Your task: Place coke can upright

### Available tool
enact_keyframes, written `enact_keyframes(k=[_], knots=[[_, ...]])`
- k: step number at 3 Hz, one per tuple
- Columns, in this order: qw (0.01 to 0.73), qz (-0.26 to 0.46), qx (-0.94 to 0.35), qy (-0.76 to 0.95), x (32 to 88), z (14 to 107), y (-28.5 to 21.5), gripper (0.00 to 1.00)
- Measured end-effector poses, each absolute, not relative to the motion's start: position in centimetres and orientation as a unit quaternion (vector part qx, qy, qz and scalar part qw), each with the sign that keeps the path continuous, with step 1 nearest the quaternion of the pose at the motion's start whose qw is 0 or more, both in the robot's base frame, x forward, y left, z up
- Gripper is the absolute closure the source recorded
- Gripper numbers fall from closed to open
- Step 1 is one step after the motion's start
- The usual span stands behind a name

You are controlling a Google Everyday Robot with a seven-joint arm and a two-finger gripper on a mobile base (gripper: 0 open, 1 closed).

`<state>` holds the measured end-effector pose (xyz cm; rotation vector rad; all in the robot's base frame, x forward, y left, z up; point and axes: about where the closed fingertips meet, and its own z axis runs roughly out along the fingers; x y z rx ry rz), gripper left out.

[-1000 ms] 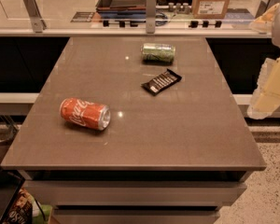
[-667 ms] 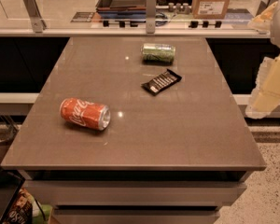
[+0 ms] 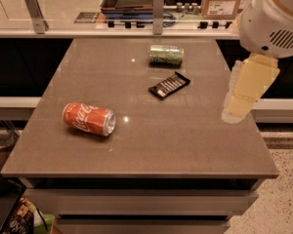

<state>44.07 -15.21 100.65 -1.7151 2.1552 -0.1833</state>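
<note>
Coke can (image 3: 89,119) on its side, front-left of desk (image 3: 185,140), not yet stood up | tool (image 3: 236,108) at right edge, well apart from it; open or closed: cannot tell

coke can (image 3: 89,119): lying on its side, 8 o'clock on table (image 3: 151,150) | green can (image 3: 165,54): 12 | packet (image 3: 169,85): 1 | gripper (image 3: 238,105): 3, at table edge

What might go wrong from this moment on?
The coke can lies on its side near the left front of the table, so a nudge may roll it off. The gripper hangs over the right edge, far from it; its sweep across might clip the black packet.
</note>
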Motion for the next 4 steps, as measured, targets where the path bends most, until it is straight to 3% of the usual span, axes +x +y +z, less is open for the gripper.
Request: enact_keyframes(k=[4], knots=[[0.184,0.051,-0.573,0.797,48.9,94.5,-4.2,0.00]])
